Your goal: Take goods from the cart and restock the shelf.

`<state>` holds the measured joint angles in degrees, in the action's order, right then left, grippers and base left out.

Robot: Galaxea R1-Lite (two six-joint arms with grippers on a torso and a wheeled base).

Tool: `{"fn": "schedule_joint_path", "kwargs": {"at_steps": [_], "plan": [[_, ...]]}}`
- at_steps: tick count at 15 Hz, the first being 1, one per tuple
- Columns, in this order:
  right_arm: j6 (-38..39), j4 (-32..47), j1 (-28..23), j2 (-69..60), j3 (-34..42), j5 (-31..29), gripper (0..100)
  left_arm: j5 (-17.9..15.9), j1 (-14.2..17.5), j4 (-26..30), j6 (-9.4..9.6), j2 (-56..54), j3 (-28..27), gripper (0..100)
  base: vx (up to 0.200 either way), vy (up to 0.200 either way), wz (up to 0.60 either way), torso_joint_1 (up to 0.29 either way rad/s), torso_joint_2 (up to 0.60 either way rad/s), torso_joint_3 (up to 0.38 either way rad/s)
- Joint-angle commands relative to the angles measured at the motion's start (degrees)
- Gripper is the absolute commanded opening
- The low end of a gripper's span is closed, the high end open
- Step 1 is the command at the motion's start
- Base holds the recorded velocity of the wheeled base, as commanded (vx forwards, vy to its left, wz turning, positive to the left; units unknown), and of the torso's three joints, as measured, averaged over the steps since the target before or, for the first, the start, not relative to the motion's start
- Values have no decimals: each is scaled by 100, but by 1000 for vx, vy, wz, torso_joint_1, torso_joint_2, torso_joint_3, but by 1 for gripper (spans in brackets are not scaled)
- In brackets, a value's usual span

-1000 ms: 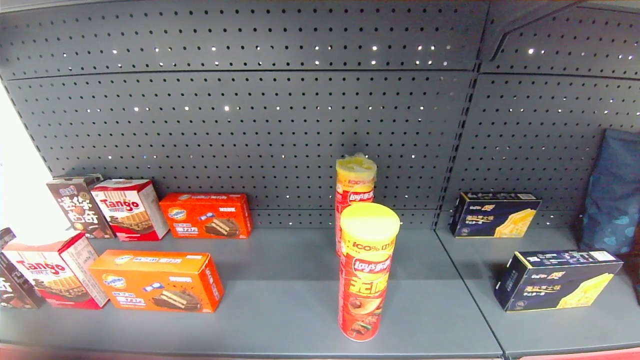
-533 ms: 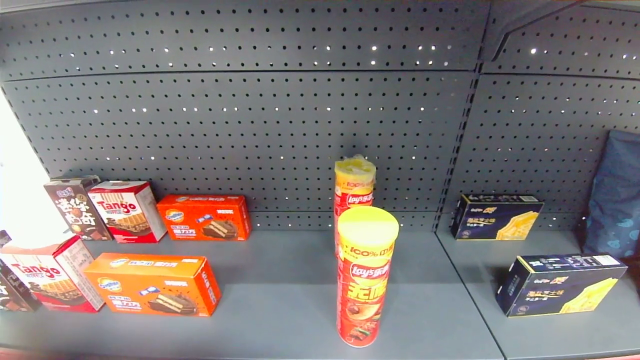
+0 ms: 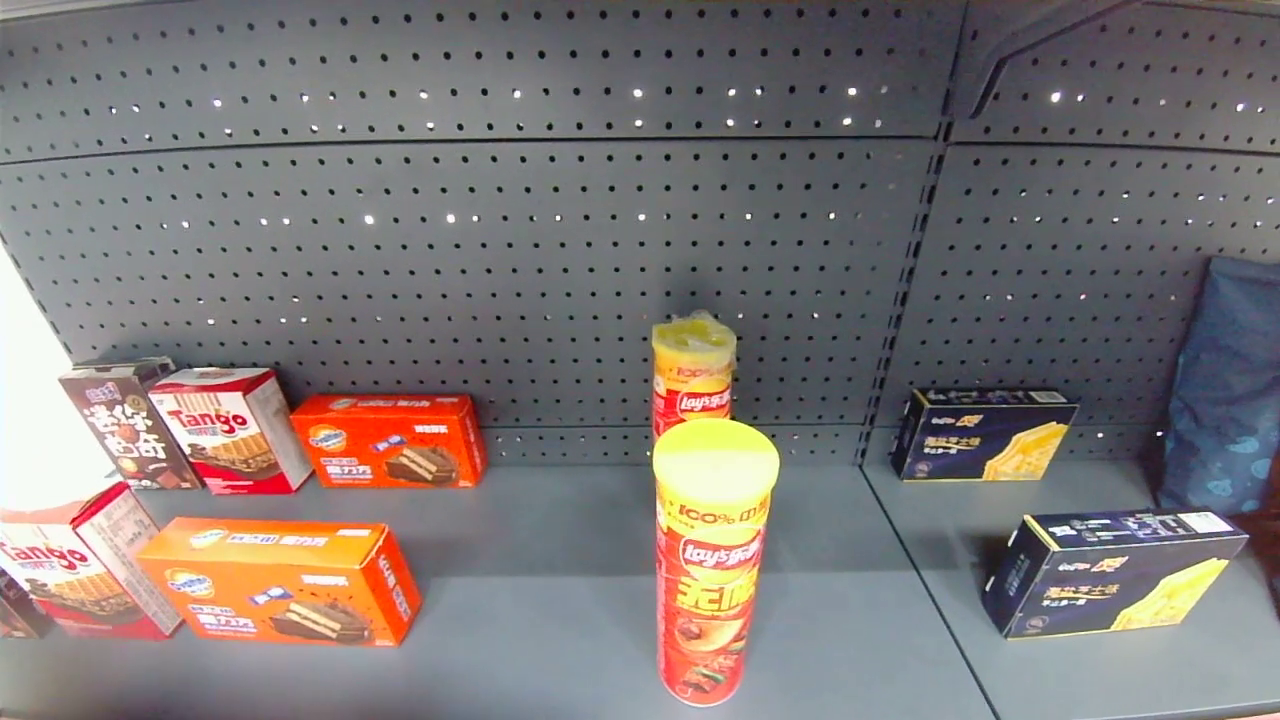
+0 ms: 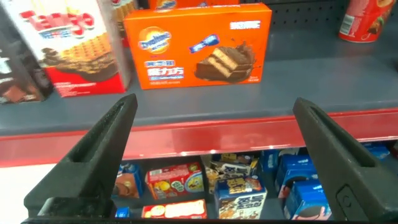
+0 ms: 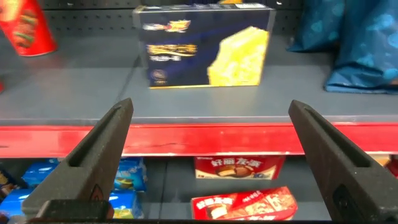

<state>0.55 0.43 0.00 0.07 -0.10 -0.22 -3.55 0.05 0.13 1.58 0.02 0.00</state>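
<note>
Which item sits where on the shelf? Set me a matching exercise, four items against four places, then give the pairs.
Items:
1. front chip can
2. front orange box
3. front navy box
4. blue bag

Places:
A. far right, at the back
B. left, near the front
C. middle, upright
D. right section, near the front

Pairs: 1-C; 2-B; 3-D; 4-A

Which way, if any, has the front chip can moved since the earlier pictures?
No. The front chip can stays in front of the rear can; everything shifted together, so the camera moved.
</note>
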Motion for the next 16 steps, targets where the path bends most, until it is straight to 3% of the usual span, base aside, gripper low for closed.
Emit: {"fn": "schedule_joint_path", "kwargs": {"at_steps": [1, 16], "plan": [[-2, -8, -9, 1, 1, 4, 100, 3, -5, 4, 0, -2, 0, 100, 0, 0, 0, 0, 0, 0], [7, -8, -9, 1, 1, -4, 100, 3, -5, 4, 0, -2, 0, 100, 0, 0, 0, 0, 0, 0]]}}
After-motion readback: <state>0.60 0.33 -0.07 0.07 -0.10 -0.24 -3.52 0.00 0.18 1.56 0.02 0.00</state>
